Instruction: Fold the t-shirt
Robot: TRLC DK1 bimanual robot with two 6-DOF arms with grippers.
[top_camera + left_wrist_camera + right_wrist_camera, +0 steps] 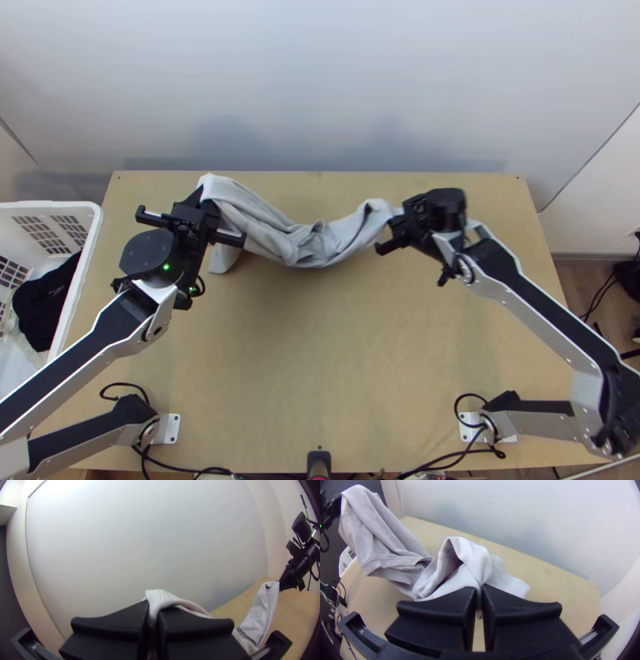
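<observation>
Beneath my two arms lies the light wooden desk [320, 360], datum for the clock positions below. White basket [90, 248]: at 9 o'clock, beside the desk, containing a black cloth [44, 308]. Grey t-shirt [304, 244]: toward 12 o'clock, bunched lengthwise, sagging between my grippers. Left gripper [206, 208]: between 10 and 11 o'clock; its fingers [113, 623] are closed on one end of the fabric. Right gripper [398, 222]: at 1 o'clock; its fingers [520, 611] clamp gathered fabric toward the opposite end.

Pale grey t-shirt [268, 232], tan table [320, 360]
</observation>
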